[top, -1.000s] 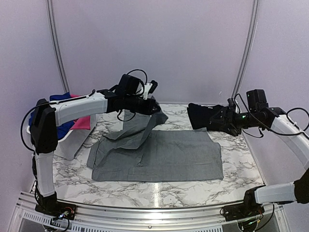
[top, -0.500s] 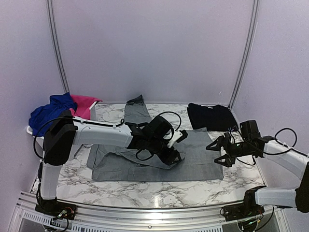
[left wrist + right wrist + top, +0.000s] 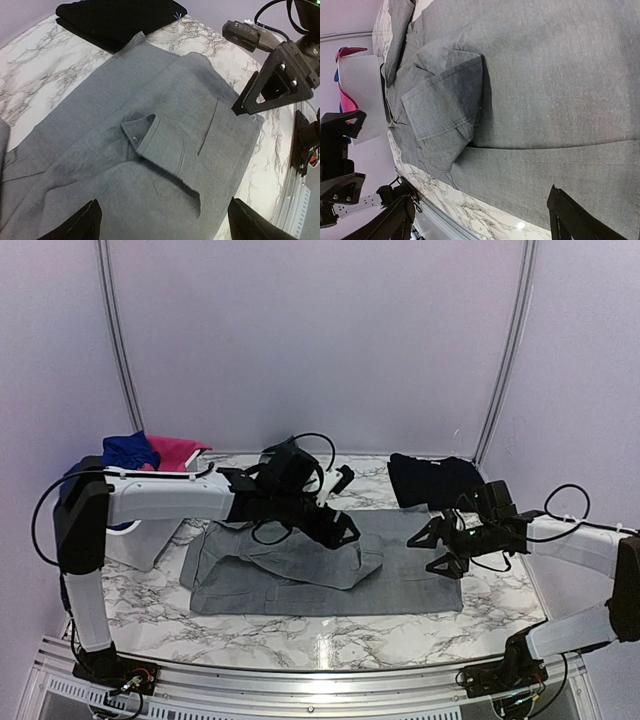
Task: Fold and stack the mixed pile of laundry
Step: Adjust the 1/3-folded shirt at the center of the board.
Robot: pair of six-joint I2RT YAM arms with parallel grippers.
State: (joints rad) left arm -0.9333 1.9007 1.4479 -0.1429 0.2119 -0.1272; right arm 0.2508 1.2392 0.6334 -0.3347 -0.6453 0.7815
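The grey shirt (image 3: 400, 575) lies spread across the middle of the bench (image 3: 300, 635), 1 sleeve (image 3: 320, 558) folded over its left half, and the left tool (image 3: 345, 504) hangs just above that sleeve, jaws wide apart and empty. The right tool (image 3: 430, 550) hovers over the shirt's right edge, equally open and empty. A folded black garment (image 3: 432, 480) sits at the bench's far right corner; a blue piece (image 3: 125, 450) and a pink piece (image 3: 178, 452) lie in the white basket (image 3: 140, 545) at the left edge.

Shirt (image 3: 400, 575) centre; folded garment (image 3: 428, 480) behind; basket (image 3: 140, 540) left.
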